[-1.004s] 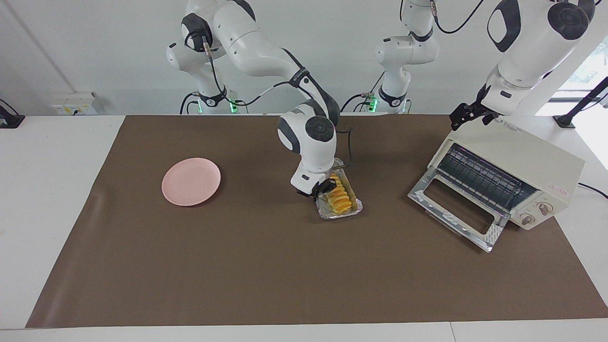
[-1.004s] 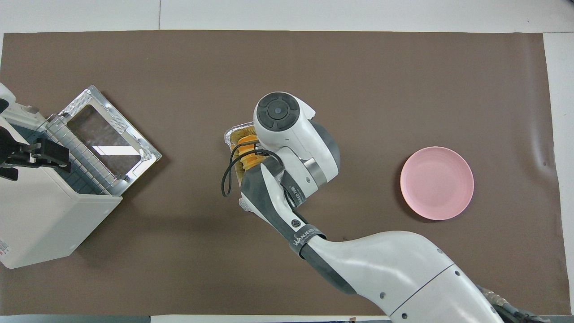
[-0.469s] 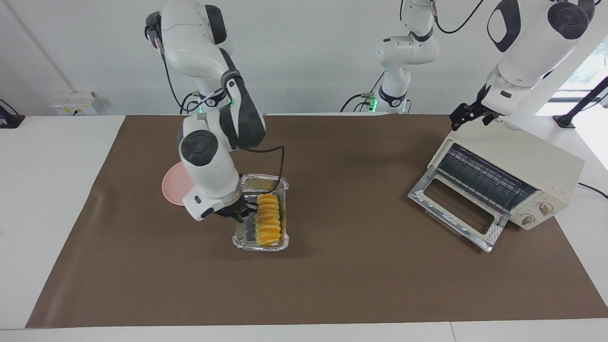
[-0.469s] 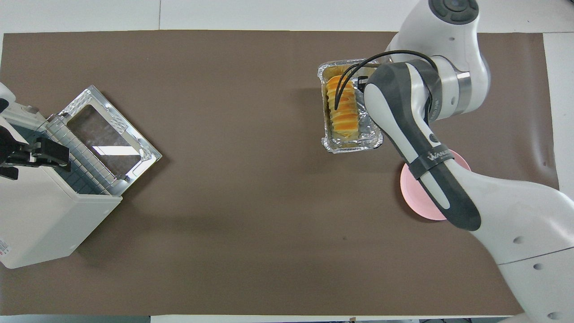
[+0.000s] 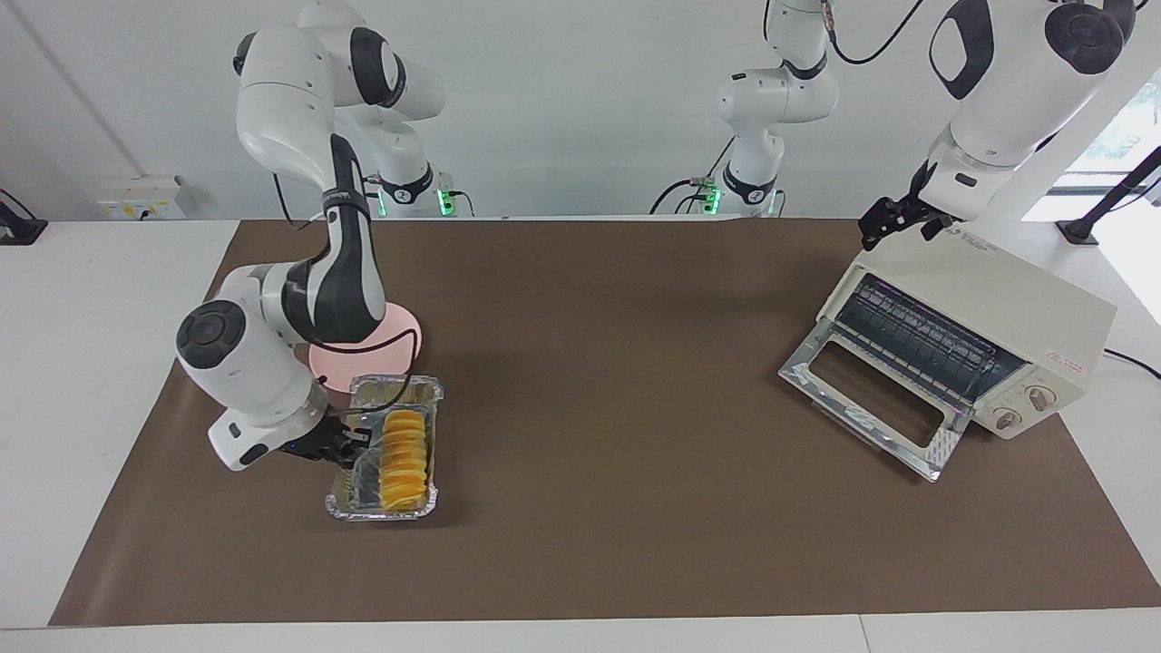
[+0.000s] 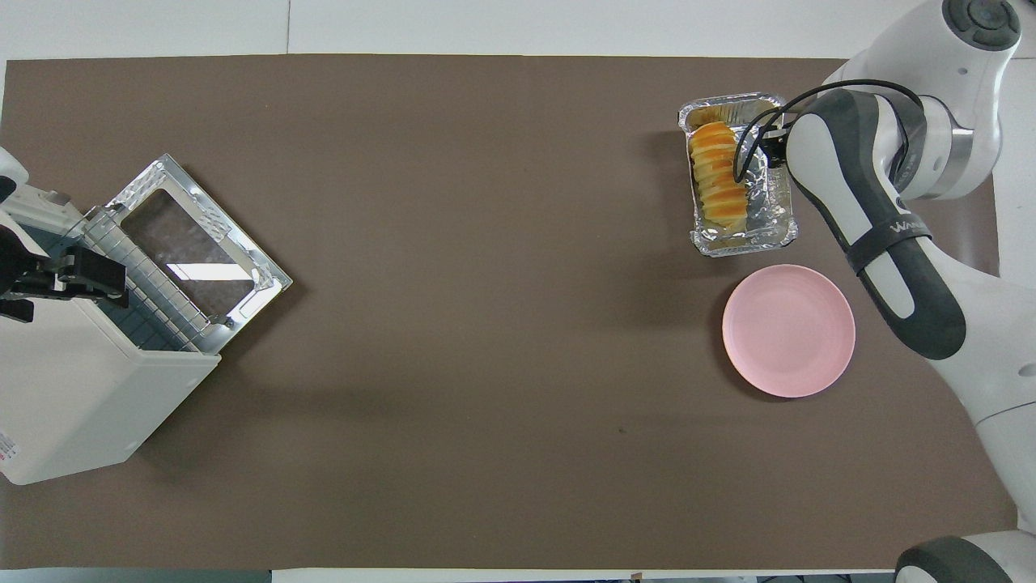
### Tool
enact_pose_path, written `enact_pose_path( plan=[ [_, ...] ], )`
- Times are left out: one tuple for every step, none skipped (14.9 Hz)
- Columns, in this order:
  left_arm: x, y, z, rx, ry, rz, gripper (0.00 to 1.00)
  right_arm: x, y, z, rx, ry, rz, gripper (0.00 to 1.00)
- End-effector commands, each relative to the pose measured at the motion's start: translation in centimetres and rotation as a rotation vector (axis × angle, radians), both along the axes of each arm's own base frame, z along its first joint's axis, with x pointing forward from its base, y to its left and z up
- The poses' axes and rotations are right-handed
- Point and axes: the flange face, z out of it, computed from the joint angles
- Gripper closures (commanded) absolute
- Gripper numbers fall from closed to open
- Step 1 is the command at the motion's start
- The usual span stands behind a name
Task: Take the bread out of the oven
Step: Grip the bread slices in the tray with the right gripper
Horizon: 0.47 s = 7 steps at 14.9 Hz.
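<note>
The bread (image 5: 404, 446) (image 6: 716, 186), a ridged golden-orange loaf, lies in a crinkled foil tray (image 5: 381, 515) (image 6: 745, 247). My right gripper (image 5: 349, 440) (image 6: 769, 150) is shut on the tray's long rim, on the side toward the right arm's end of the table. The tray is just farther from the robots than the pink plate (image 5: 399, 326) (image 6: 789, 330); I cannot tell whether it touches the mat. The cream oven (image 5: 998, 299) (image 6: 73, 389) stands at the left arm's end with its glass door (image 5: 871, 399) (image 6: 194, 243) dropped open and its rack bare. My left gripper (image 5: 893, 218) (image 6: 89, 279) waits open at the oven's top edge.
A brown mat (image 5: 635, 508) (image 6: 486, 324) covers the table. A power cable (image 5: 1134, 361) runs from the oven off the mat.
The right arm has carried the tray with the bread from the table's middle toward its own end, ending just past the plate. The left arm has not moved.
</note>
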Motion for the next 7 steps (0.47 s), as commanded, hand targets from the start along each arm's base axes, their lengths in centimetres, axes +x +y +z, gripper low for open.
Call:
enact_pose_path(
  plan=[
    [-0.4,-0.2,0.5,-0.021,-0.021,-0.006,0.00,-0.5,0.1,-2.0,0.020,-0.022,0.021,1.00],
    [-0.3,-0.2,0.6,-0.022,-0.025,-0.006,0.00,-0.5,-0.4,-2.3,0.016,-0.032,0.038,1.00],
    [-0.3,-0.3,0.5,-0.022,-0.027,-0.008,0.00,-0.6,-0.8,-2.5,0.013,-0.043,0.055,1.00],
    [-0.3,-0.3,0.6,-0.021,-0.027,-0.006,0.00,-0.7,-1.0,-3.1,0.008,-0.052,0.073,1.00],
    [-0.3,-0.3,0.5,-0.022,-0.028,-0.010,0.00,-1.0,-1.0,-3.6,0.005,-0.056,0.094,1.00],
    [-0.3,-0.3,0.5,-0.022,-0.028,-0.010,0.00,-1.0,-1.3,-3.7,0.004,-0.059,0.109,1.00],
    [-0.3,-0.3,0.6,-0.022,-0.028,-0.008,0.00,-1.0,-1.5,-3.8,0.004,-0.060,0.121,1.00]
  ],
)
